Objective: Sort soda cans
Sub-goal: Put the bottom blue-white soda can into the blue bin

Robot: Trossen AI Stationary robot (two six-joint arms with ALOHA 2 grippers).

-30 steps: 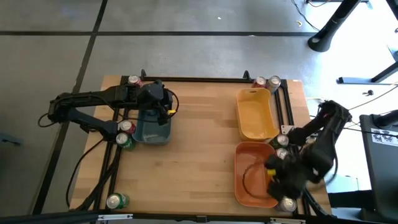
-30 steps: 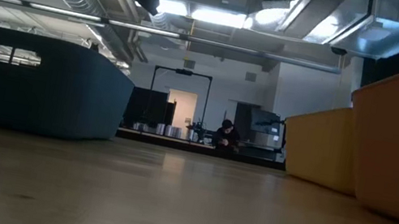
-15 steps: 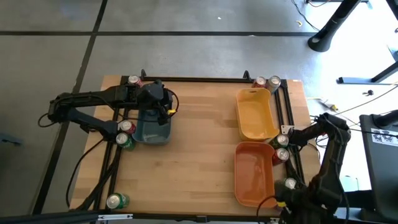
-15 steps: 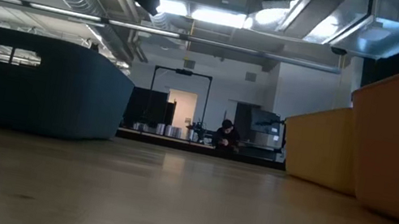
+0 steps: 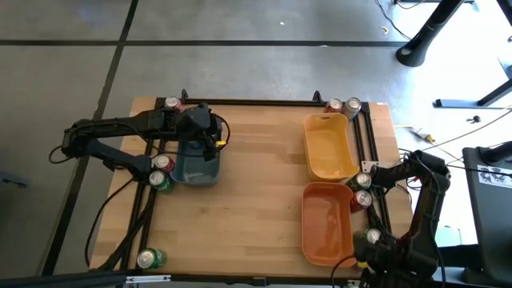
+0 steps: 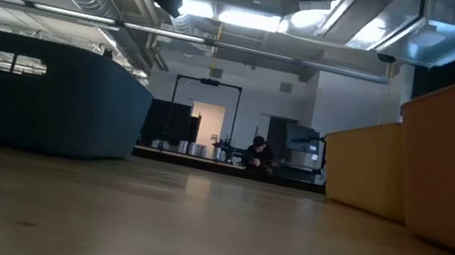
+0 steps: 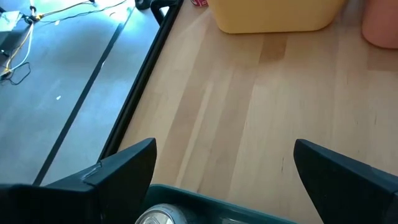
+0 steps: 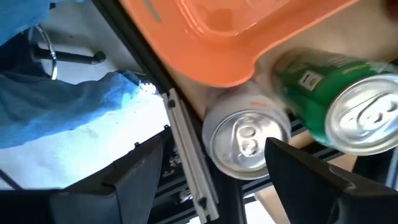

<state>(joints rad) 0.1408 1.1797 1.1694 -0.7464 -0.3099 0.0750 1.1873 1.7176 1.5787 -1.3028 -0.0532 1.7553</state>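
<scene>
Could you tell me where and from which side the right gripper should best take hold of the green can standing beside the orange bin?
The green can stands upright by the orange bin, beside a silver can. The open right gripper should probably grip the round body across its width, coming straight down from above, since the can is upright.

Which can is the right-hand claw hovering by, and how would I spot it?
Find the orange bin on the table's right side, near the front edge. Just outside its front right corner, by the black rail, the open right gripper hangs over two cans. The silver can between its fingers is the one; its neighbour, the green can, has a green body.
</scene>
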